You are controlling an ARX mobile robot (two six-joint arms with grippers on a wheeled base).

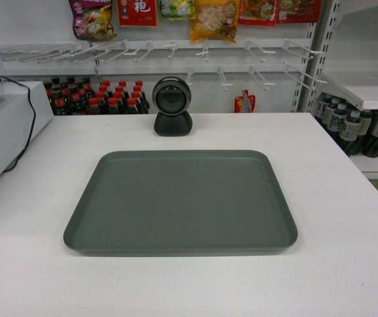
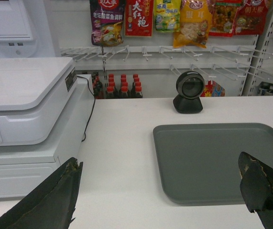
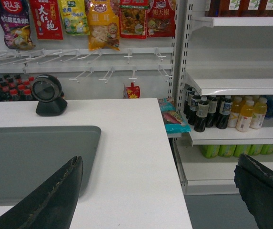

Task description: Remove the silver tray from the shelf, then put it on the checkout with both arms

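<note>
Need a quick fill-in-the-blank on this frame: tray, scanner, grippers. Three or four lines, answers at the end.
1. The silver tray lies flat on the ____.
2. The black scanner stands ____ the tray, apart from it.
3. The left gripper and the right gripper both have their fingers ____, holding nothing.
4. In the right wrist view, bottled drinks stand on a white ____ beside the counter.

Missing words: checkout; behind; open; shelf

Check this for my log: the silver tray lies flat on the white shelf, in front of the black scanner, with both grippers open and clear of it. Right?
Not the shelf. The head view shows the silver tray flat on the checkout, in front of the scanner. The left gripper and right gripper are open, off it.
</note>
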